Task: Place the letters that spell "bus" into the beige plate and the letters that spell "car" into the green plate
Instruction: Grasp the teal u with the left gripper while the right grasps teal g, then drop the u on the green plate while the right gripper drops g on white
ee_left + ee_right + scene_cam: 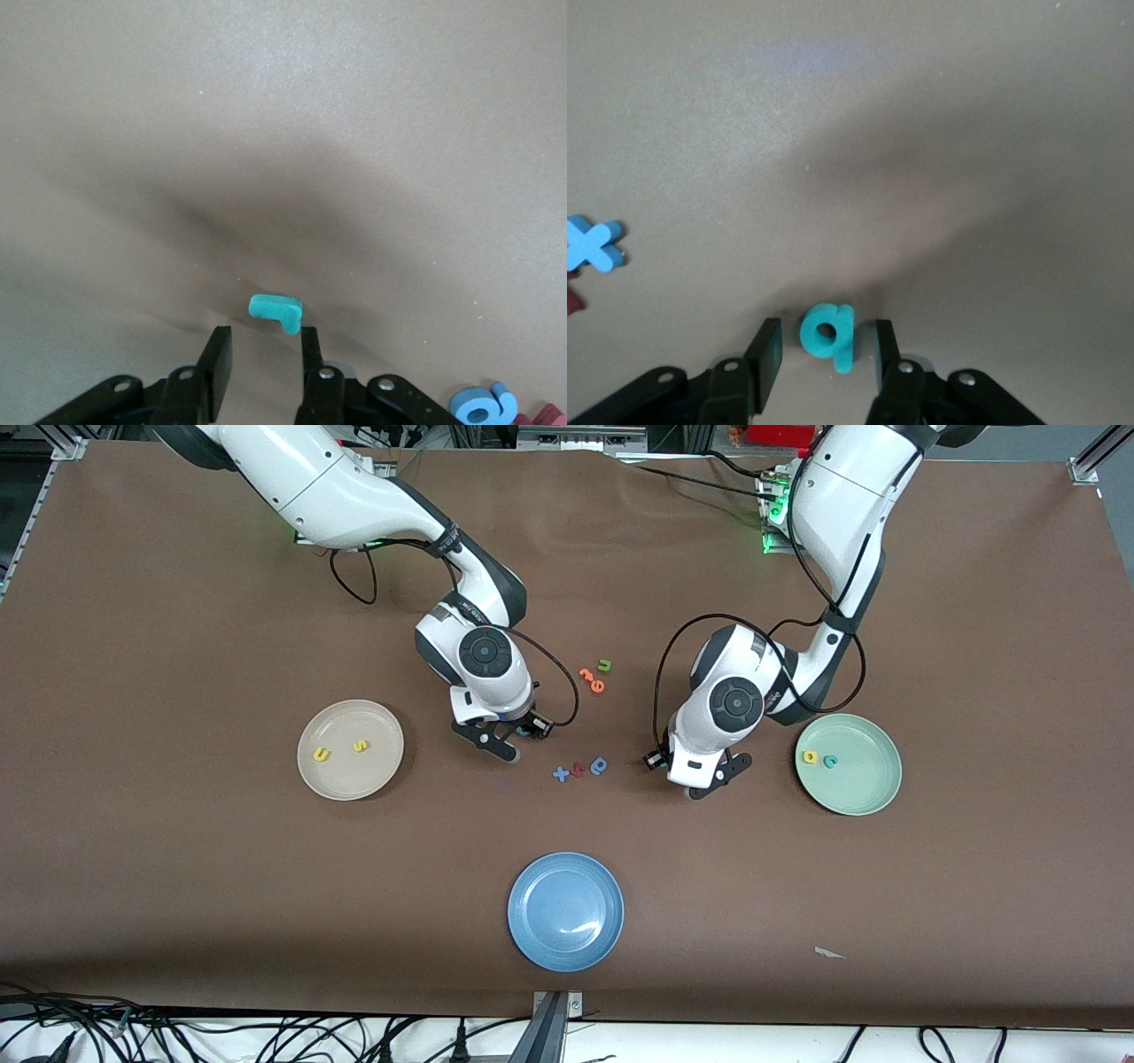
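My right gripper (498,742) (826,329) is down at the table, open, with the teal-blue "b" (827,335) lying between its fingers and a gap on each side. My left gripper (713,778) (264,335) is open and low over the table beside the green plate (855,784). The small teal "r" (276,310) sits just ahead of the fingertips, in line with the gap between them. In the beige plate (350,779) lie the yellow "u" (321,755) and yellow "s" (361,746). The green plate holds the yellow "a" (809,757) and teal "c" (830,761).
Between the two grippers lie a blue "x" (561,773), a red letter (578,770) and a darker blue "a" (599,765). Orange letters (592,680) and a green "u" (604,664) lie farther from the front camera. A blue plate (565,911) sits nearest it.
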`<state>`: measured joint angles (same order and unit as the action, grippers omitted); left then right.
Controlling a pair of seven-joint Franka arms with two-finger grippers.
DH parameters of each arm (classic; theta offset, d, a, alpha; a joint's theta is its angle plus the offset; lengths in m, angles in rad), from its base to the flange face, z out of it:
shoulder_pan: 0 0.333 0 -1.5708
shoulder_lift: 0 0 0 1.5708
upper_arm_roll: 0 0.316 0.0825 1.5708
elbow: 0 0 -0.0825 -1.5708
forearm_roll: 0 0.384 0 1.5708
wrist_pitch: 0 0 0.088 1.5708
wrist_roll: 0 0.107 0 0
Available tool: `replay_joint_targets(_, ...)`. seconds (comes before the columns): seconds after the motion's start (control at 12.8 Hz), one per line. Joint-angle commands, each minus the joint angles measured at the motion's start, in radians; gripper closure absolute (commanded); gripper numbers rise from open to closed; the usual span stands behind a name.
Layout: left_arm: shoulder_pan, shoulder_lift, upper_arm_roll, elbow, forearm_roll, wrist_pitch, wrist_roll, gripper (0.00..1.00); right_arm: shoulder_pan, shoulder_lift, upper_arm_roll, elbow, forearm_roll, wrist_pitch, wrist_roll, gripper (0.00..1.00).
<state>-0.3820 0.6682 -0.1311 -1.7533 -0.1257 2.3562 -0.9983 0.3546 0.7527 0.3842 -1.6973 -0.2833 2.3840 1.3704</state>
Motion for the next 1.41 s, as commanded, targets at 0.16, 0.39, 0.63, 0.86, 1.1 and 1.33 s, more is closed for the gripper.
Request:
replay_joint_targets(0.16, -0.005, 0.043, 0.005, 0.044, 0.017, -0.005, -0.014, 0.61, 0.027, 0.042, -0.007, 0.038, -0.043, 0.001, 0.026, 0.53)
replay_joint_targets(0.39, -0.003, 0.056, 0.005, 0.061, 0.017, -0.005, -0.014, 0.49, 0.029, 0.043, -0.008, 0.038, -0.059, 0.0, 0.022, 0.81)
replay_joint_targets(0.63, -0.003, 0.059, 0.005, 0.063, 0.015, -0.005, -0.014, 0.48, 0.02, 0.027, -0.008, 0.053, -0.094, -0.015, 0.015, 0.91)
replay_joint_targets(0.86, 0.0, 0.071, 0.007, 0.077, 0.017, -0.005, -0.013, 0.5, -0.023, -0.045, -0.007, 0.056, -0.093, -0.113, -0.073, 0.91)
replay_joint_targets(1.1, 0.0, 0.076, 0.013, 0.077, 0.017, -0.005, -0.011, 0.59, -0.048, -0.125, -0.042, 0.053, -0.089, -0.251, -0.284, 0.91)
replay_joint_targets(1.33, 0.0, 0.076, 0.013, 0.077, 0.017, -0.005, -0.011, 0.85, -0.104, -0.188, -0.086, 0.016, -0.086, -0.34, -0.483, 0.91)
